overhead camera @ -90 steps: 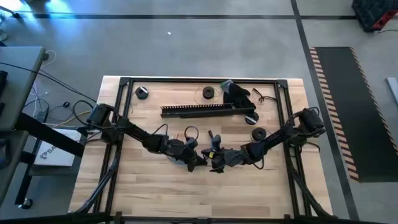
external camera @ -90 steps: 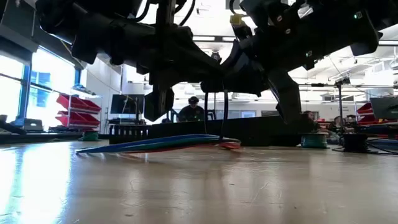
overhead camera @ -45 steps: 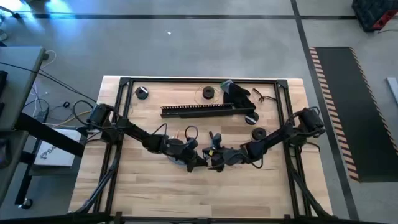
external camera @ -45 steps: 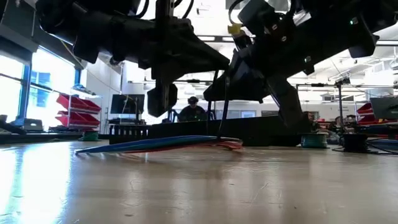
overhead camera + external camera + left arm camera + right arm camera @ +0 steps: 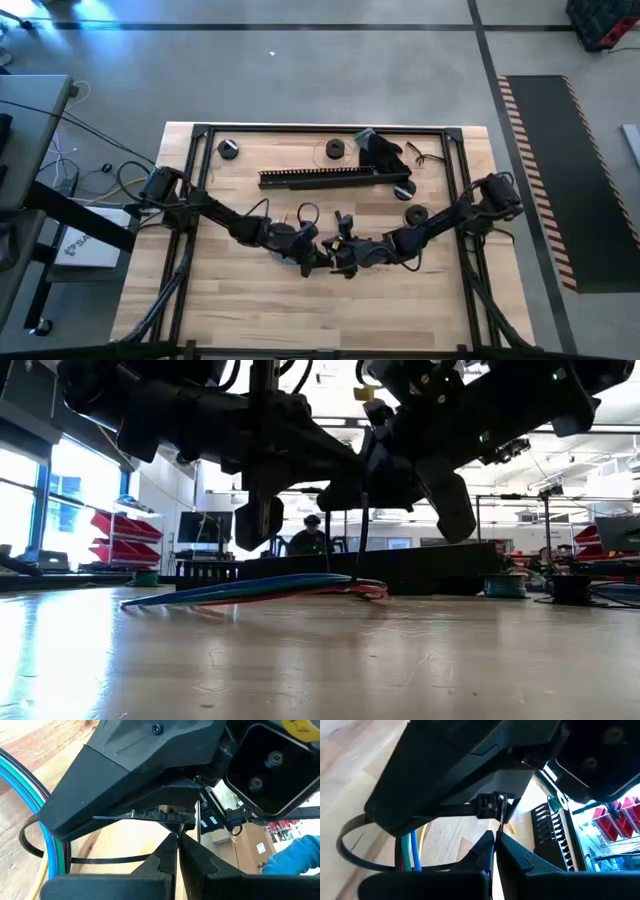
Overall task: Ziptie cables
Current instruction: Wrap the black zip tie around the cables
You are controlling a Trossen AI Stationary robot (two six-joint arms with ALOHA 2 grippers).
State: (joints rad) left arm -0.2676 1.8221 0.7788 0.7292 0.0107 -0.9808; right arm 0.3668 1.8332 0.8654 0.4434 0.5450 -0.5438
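table: light wood table (image 5: 250, 310) with a black frame around its edge
duct: long black slotted duct (image 5: 335, 178) lies near the table's far edge
round things: small dark round things (image 5: 229, 149) sit near the duct
person: a person (image 5: 310, 537) sits far behind the table

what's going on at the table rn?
Both arms meet at mid-table over the cables, which lie flat on the wood. The ziptie is already looped around the bundle. The left gripper is shut on the ziptie's thin tail, and the right gripper is shut on it just under the ziptie's head, so the loop looks about to be cinched; it is still slack. The black duct lies behind, untouched.
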